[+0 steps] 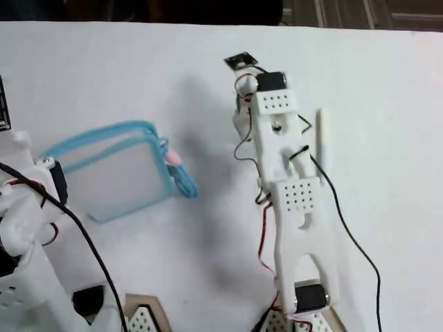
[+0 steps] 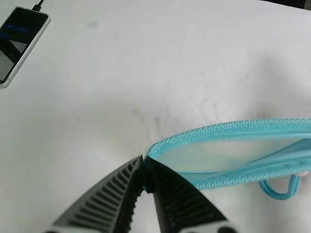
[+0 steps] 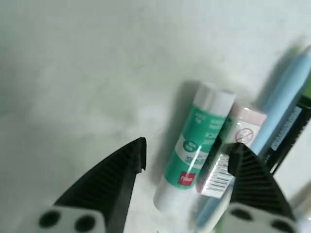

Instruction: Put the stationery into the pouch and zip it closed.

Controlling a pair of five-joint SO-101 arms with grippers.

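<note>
A clear pouch (image 1: 118, 176) with a teal zipper lies left of centre, its mouth gaping (image 2: 228, 145), with a pink pull (image 1: 173, 159) at the right end. My left gripper (image 2: 144, 167) is shut on the pouch's zipper corner (image 1: 47, 164). My right gripper (image 3: 189, 151) is open and hangs low over a green-and-white glue stick (image 3: 197, 155), which lies between its fingers. Beside the glue stick lie a pink eraser (image 3: 228, 155), a light blue pen (image 3: 279, 116) and a green-black marker (image 3: 299, 121). The right arm (image 1: 291, 180) covers these from above. A white pen (image 1: 322, 138) lies by that arm.
A phone (image 2: 19, 41) lies on the white table beyond the pouch, at the far left (image 1: 3, 104). A small black camera board sits at the tip of the right arm. A teal cord loop (image 1: 187, 183) trails from the pouch. The table's far edge (image 1: 208, 24) borders dark floor.
</note>
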